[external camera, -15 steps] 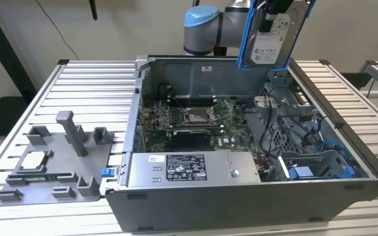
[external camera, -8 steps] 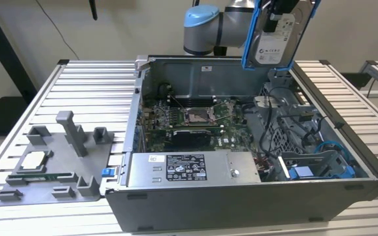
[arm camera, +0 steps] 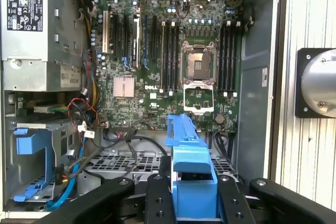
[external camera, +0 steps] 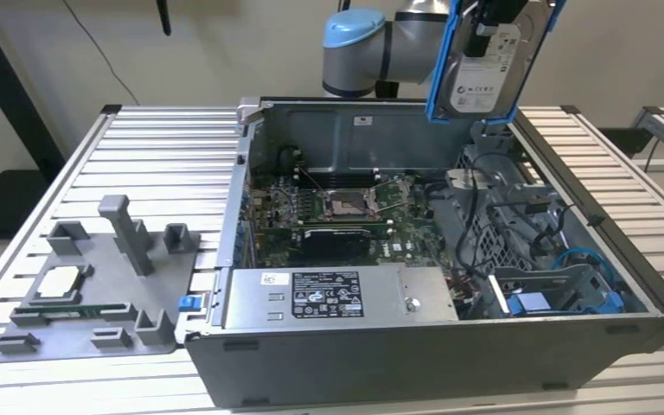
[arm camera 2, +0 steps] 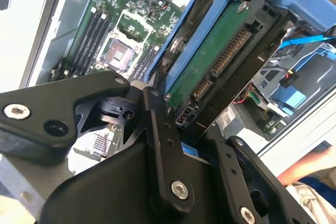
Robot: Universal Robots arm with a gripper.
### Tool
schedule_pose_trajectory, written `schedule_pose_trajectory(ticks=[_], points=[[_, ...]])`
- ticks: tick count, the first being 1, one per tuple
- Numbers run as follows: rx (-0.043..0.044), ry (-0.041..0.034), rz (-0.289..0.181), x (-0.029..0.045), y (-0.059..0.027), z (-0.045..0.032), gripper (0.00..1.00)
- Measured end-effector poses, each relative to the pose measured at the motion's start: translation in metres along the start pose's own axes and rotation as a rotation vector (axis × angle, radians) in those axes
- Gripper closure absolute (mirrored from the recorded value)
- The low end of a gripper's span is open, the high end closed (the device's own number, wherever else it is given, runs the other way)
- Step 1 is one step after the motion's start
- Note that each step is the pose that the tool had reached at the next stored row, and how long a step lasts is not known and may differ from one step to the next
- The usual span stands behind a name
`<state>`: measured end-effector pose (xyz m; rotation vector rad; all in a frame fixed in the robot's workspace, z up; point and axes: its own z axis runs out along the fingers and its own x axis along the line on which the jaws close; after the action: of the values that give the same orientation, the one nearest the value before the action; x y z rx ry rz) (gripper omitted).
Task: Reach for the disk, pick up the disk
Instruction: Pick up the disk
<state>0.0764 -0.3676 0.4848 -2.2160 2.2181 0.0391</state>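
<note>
The disk (external camera: 484, 73), silver-grey with a white label and blue bracket rails, hangs upright above the back right corner of the open computer case (external camera: 424, 363). My gripper (external camera: 497, 26) is shut on it from above. In the second wrist view the disk's (arm camera 2: 218, 51) green circuit board and connector face the camera, with the black fingers (arm camera 2: 157, 145) of my gripper (arm camera 2: 184, 121) clamped on its sides. In the first wrist view the blue bracket of the disk (arm camera: 186, 156) stands between the fingers (arm camera: 157, 198) of my gripper (arm camera: 191, 182), high over the motherboard.
Inside the case lie the motherboard (external camera: 332, 212), a grey power supply box (external camera: 338, 298) with a sticker, cables and a blue drive bay (external camera: 552, 298). A grey fixture (external camera: 101, 303) holding a processor chip (external camera: 55, 283) sits at the exterior view's left. A person's arm (arm camera 2: 307, 169) is nearby.
</note>
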Motion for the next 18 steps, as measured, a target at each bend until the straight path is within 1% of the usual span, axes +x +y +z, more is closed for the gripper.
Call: schedule_pose_trajectory(ticks=[6, 10, 13, 18], points=[[0.0000, 0.0002, 0.000, 0.0008, -0.0001, -0.0001, 1.00], [0.0000, 0.0001, 0.000, 0.0041, -0.0001, -0.0001, 1.00], [-0.0001, 0.0000, 0.000, 0.0089, -0.0001, -0.0002, 1.00], [-0.0023, 0.0001, 0.000, 0.0215, -0.0003, -0.0004, 1.00]])
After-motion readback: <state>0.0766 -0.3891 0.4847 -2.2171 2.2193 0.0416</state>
